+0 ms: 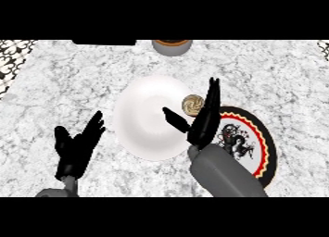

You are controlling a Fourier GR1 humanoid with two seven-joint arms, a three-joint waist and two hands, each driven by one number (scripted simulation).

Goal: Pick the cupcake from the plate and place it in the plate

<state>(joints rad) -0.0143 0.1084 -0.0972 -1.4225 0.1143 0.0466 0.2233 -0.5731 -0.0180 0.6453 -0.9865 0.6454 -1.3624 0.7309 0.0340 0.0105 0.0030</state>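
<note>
- Two plates: a white plate [149, 121] and, at its 3 o'clock, a patterned plate [252, 139].
- One cupcake [192, 103] on the white plate's rim.
- Two hands: right hand [202, 121] wide beside the cupcake; left hand [76, 147] open at 8 o'clock.

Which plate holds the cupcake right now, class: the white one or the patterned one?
The white plate. The cupcake sits at its right edge, beside the open right hand; the patterned plate shows no cupcake.
</note>
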